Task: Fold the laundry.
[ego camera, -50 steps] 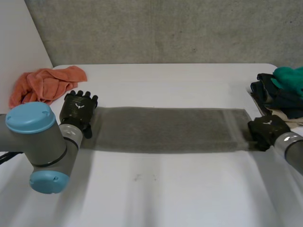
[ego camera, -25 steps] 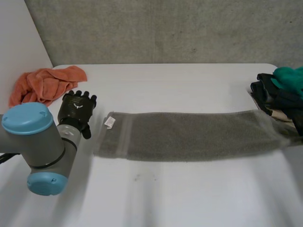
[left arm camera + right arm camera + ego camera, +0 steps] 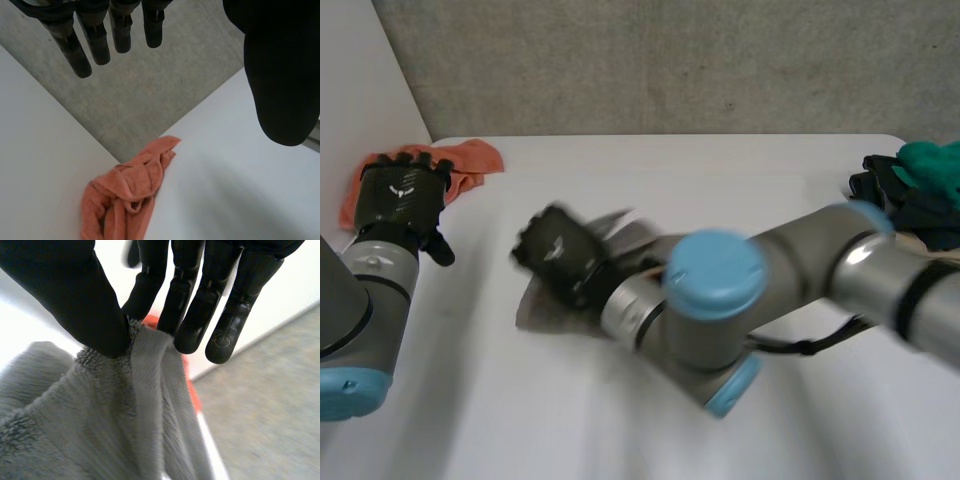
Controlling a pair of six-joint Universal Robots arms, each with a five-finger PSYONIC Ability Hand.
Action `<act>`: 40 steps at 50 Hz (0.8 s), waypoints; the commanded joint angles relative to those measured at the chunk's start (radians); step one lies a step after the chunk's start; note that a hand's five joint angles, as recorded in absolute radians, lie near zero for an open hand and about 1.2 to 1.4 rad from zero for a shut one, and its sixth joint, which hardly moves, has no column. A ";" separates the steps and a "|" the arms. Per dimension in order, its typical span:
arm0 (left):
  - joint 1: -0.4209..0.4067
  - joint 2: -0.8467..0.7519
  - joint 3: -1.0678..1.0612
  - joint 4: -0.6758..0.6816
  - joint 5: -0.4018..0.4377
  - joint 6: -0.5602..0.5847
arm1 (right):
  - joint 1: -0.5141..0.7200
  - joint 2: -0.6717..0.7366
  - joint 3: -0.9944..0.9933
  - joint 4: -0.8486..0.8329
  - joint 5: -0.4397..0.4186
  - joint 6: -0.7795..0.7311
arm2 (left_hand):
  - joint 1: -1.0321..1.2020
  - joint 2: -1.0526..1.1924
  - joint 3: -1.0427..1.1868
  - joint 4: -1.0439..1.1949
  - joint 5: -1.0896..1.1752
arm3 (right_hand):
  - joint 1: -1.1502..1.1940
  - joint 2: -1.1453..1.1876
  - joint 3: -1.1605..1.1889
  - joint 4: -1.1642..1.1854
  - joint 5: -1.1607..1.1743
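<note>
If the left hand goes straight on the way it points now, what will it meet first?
Probably the orange towel: the open left hand points at it. Its height is unclear, so it might pass over the towel toward the grey wall.

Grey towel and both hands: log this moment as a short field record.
right hand: shut on the grey towel, thumb and fingers pinching its edge
grey towel: bunched, hanging from the right hand, left of the table's middle
left hand: open, fingers straight, holding nothing, near the orange towel
orange towel: crumpled at the table's far left corner, untouched
clothes pile: dark and green items at the table's right edge
table: white
</note>
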 commanded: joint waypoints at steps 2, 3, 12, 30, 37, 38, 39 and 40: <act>0.002 -0.016 -0.018 0.004 0.020 0.000 | 0.041 0.114 -0.062 0.001 0.026 -0.002 | -0.005 -0.021 -0.030 -0.021 -0.039 | -0.643 -0.773 -0.781 -0.789 -0.753; -0.001 -0.018 -0.015 0.004 0.022 0.000 | 0.041 0.110 -0.062 0.001 0.041 0.001 | -0.005 -0.021 -0.030 -0.021 -0.039 | -0.796 -0.926 -0.934 -0.942 -0.906; -0.065 -0.038 0.074 0.010 0.058 -0.009 | -0.012 -0.177 0.125 0.028 0.225 0.139 | -0.005 -0.021 -0.030 -0.021 -0.039 | -0.872 -1.003 -1.010 -1.019 -0.982; -0.290 -0.392 0.358 -0.010 0.092 -0.028 | -0.319 -0.207 0.432 0.197 0.237 0.216 | 0.018 0.002 -0.007 0.003 -0.016 | -0.355 -0.485 -0.493 -0.501 -0.465; -0.288 -0.386 0.344 -0.011 0.091 -0.029 | -0.353 -0.188 0.446 0.194 0.244 0.211 | 0.018 0.002 -0.007 0.003 -0.016 | 0.350 0.219 0.212 0.203 0.240; -0.288 -0.383 0.343 -0.013 0.092 -0.029 | -0.363 -0.191 0.453 0.194 0.245 0.211 | 0.018 0.002 -0.007 0.003 -0.016 | 0.350 0.219 0.212 0.203 0.240; -0.286 -0.378 0.340 -0.014 0.092 -0.029 | -0.388 -0.193 0.470 0.191 0.245 0.211 | 0.018 0.002 -0.007 0.003 -0.016 | 0.350 0.219 0.212 0.203 0.240; -0.285 -0.365 0.328 -0.014 0.089 -0.029 | -0.399 -0.199 0.485 0.185 0.247 0.211 | 0.018 0.002 -0.007 0.003 -0.016 | 0.350 0.219 0.212 0.203 0.240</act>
